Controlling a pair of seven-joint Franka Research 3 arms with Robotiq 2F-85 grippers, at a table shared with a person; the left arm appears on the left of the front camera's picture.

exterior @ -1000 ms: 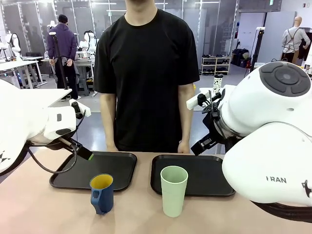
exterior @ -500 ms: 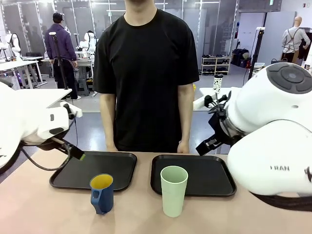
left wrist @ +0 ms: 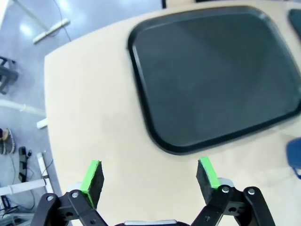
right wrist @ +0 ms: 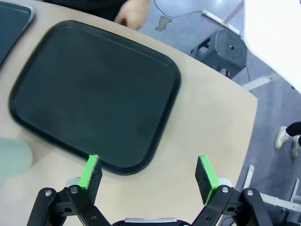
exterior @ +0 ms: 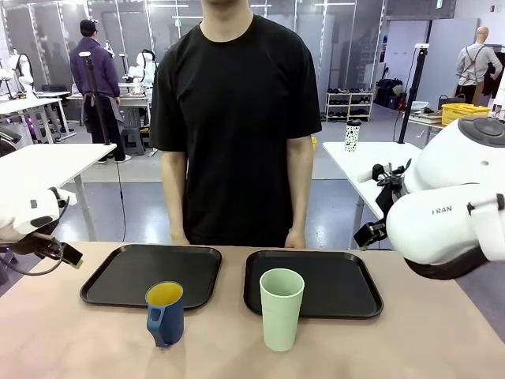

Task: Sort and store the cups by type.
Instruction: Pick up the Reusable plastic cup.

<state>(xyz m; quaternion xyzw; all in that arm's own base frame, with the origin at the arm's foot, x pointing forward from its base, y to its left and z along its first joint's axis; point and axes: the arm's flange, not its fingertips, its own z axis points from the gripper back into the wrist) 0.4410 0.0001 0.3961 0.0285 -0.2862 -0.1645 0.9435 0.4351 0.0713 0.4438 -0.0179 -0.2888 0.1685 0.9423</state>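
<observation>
A dark blue handled mug (exterior: 165, 313) with a yellow inside stands on the table in front of the left black tray (exterior: 118, 284). A tall mint-green tumbler (exterior: 282, 308) stands in front of the right black tray (exterior: 347, 292). My left gripper (left wrist: 150, 176) hangs open over bare table beside the left tray (left wrist: 211, 70), and a sliver of the mug (left wrist: 295, 156) shows at the picture's right edge. The right gripper (right wrist: 148, 173) is open over bare table just past the right edge of the right tray (right wrist: 94, 94), with the tumbler (right wrist: 11, 157) blurred at the left edge. Neither gripper holds anything.
A person in a black shirt (exterior: 237, 118) stands at the far side, one hand (right wrist: 134, 12) resting by the right tray. My left arm (exterior: 31, 213) is at the far left and my right arm (exterior: 450, 213) at the right. A stool (right wrist: 225, 52) stands past the table edge.
Both arms have drawn back outward from the middle, the left one to the left and the right one to the right. The cups and trays have not moved.
</observation>
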